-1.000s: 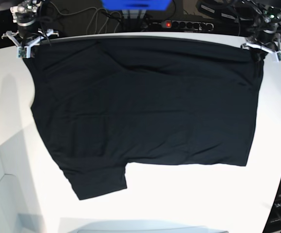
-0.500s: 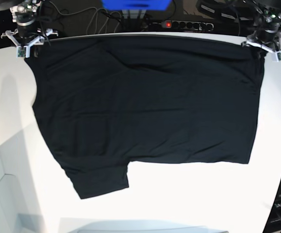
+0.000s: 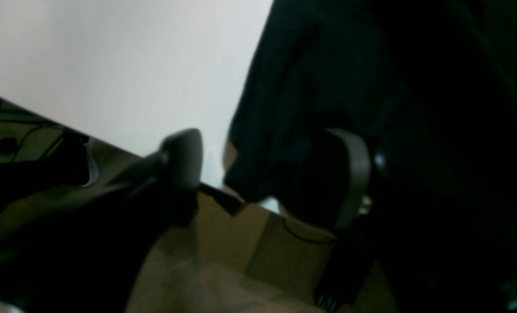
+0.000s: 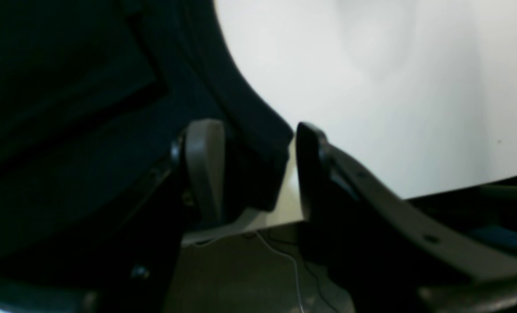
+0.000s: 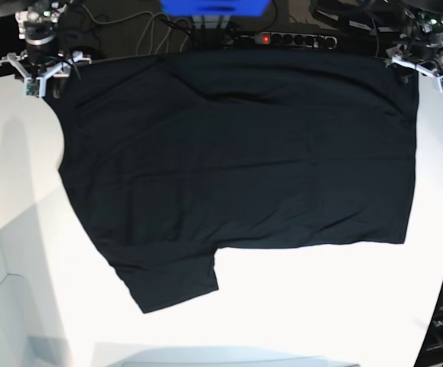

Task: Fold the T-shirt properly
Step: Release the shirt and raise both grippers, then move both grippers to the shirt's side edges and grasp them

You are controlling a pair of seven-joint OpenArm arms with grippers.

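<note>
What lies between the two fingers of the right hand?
In the right wrist view, a corner of the T-shirt hangs between the fingers of the right hand, which stand apart; the white table shows behind it.

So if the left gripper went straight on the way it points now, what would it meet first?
Probably the T-shirt: its corner hangs between the open jaws of the left gripper, with the white table just beyond. Depth is unclear.

Base view: bright, table point(image 5: 298, 306) glares white – edges bend.
Wrist views: dim, blurred – nothing is sharp.
</note>
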